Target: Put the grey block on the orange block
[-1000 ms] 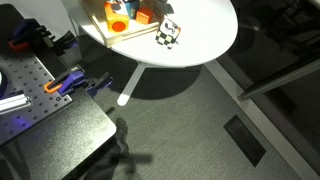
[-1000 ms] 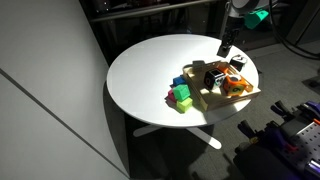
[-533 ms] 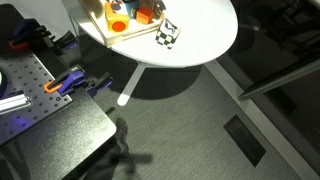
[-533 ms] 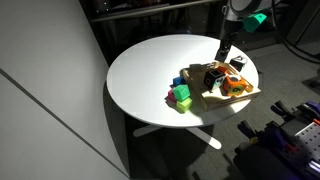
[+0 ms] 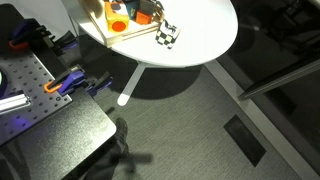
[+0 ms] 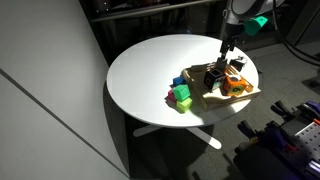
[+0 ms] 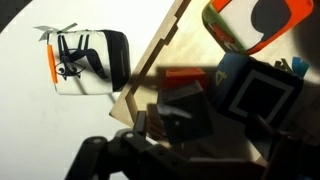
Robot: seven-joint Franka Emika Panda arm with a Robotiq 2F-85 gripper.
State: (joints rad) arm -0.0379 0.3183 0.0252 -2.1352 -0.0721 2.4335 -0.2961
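In the wrist view the grey block [image 7: 185,112] lies in deep shadow and looks dark. It rests against an orange block [image 7: 186,75] whose edge shows just beyond it, inside the wooden tray [image 7: 160,50]. My gripper [image 7: 200,132] comes in from the bottom and straddles the grey block. The left finger [image 7: 141,124] stands apart from the block with bare wood between them, so the jaws look open. In an exterior view the gripper [image 6: 224,60] hangs low over the tray [image 6: 247,93] on the round white table [image 6: 150,65].
A black cube with a white square outline [image 7: 256,96] sits right beside the grey block, with an orange ring [image 7: 250,28] beyond it. A white toy with black straps [image 7: 85,62] lies outside the tray. Green and blue blocks [image 6: 182,96] stand by the tray. The checkered cube [image 5: 168,34] is near the table edge.
In the exterior view the arm has come down from above the table's far side to just over the tray.
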